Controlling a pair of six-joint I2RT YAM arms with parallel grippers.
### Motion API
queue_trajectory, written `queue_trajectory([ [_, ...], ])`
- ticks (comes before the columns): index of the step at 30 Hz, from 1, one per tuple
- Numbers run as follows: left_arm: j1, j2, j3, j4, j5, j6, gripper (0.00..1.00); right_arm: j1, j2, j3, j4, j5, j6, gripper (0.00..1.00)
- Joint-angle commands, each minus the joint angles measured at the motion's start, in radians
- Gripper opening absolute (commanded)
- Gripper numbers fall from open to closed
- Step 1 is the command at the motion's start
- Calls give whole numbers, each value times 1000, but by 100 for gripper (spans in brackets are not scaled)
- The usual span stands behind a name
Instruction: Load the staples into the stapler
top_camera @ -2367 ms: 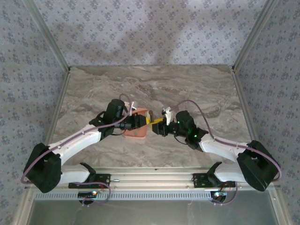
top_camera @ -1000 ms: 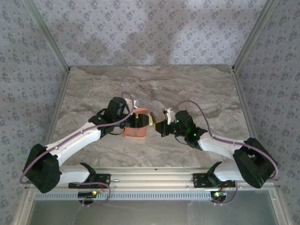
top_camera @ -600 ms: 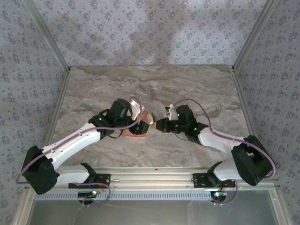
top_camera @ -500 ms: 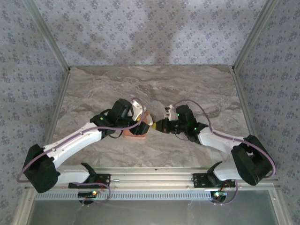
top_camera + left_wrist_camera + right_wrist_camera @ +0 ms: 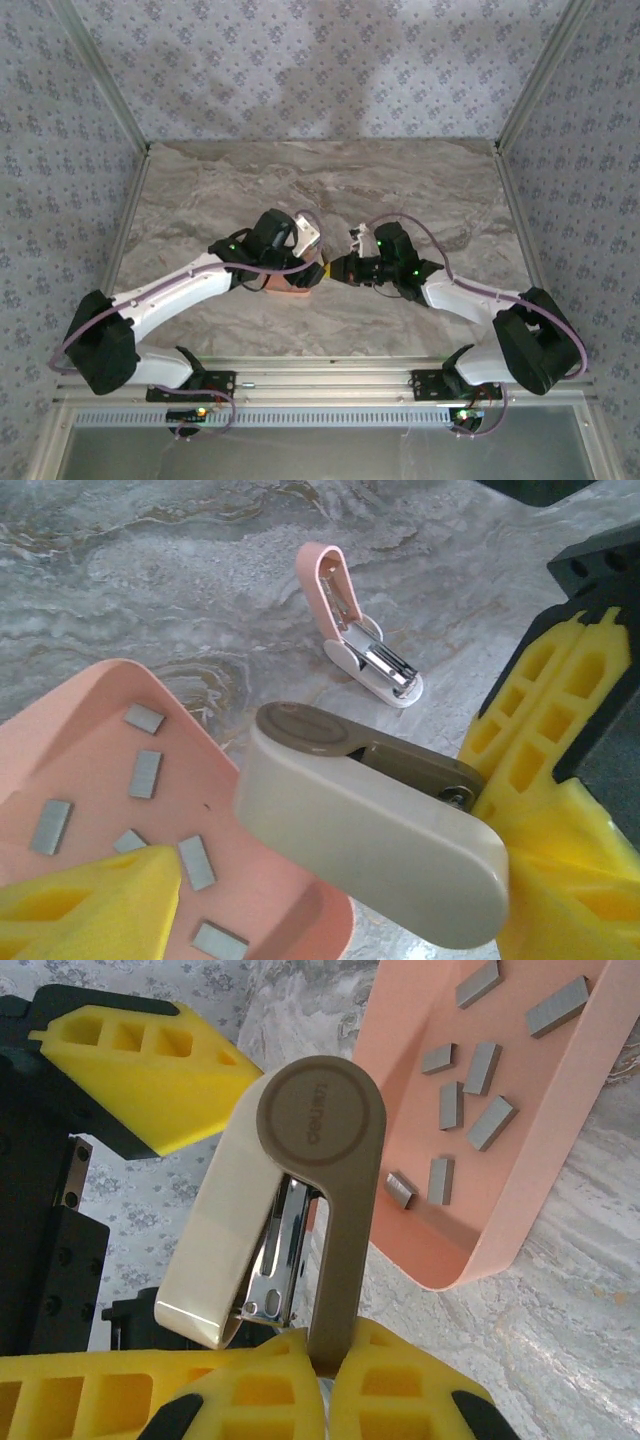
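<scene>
The tan and cream stapler [image 5: 315, 1120] hangs opened above the table, its metal magazine bared between the cream cover and the brown arm. My right gripper [image 5: 330, 1345] is shut on the brown arm's front end. My left gripper [image 5: 335, 880] is open, its yellow fingers [image 5: 90, 900] spread either side of the cream cover [image 5: 370, 830]. Several small grey staples [image 5: 480, 1068] lie loose in the salmon-pink tray [image 5: 560, 1150], just beside the stapler. From above, both grippers meet at the tray's right edge [image 5: 293, 288], left gripper [image 5: 312, 270] facing right gripper [image 5: 338, 270].
A pink mini stapler [image 5: 355, 630] lies opened on the marble table beyond the tray. Patterned walls and metal rails [image 5: 120, 230] enclose the table on three sides.
My left gripper has opened over the tray, its fingers around the stapler. The right gripper stayed nearly in place, still holding the stapler.
</scene>
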State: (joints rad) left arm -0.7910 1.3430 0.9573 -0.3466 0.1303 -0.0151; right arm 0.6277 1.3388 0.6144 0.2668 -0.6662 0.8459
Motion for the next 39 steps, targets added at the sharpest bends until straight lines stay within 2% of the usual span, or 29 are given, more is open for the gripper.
queue_trajectory([
  [1, -3, -20, 34, -5, -101, 17, 78, -4, -16, 10, -37, -26, -15, 0],
  [6, 23, -43, 37, -20, -139, 33, 78, -5, -28, -9, -63, -31, -30, 0],
  [17, 98, -90, 35, -28, -123, 43, 78, -3, -43, -32, -86, -31, -45, 0],
  [23, 171, -85, 24, -1, -105, 13, 79, -1, -70, -63, -22, -73, -31, 0],
  [27, 233, -101, -9, 77, 38, -58, 79, -23, -73, -88, 11, -54, 19, 0],
  [31, 287, -142, -81, 209, 233, -169, 79, -55, -54, -118, 145, -72, 73, 0],
  [35, 303, -176, -177, 389, 389, -267, 79, -66, -24, -127, 263, -105, 98, 0],
  [39, 304, -171, -241, 558, 490, -339, 78, -69, 3, -133, 396, -143, 131, 0],
])
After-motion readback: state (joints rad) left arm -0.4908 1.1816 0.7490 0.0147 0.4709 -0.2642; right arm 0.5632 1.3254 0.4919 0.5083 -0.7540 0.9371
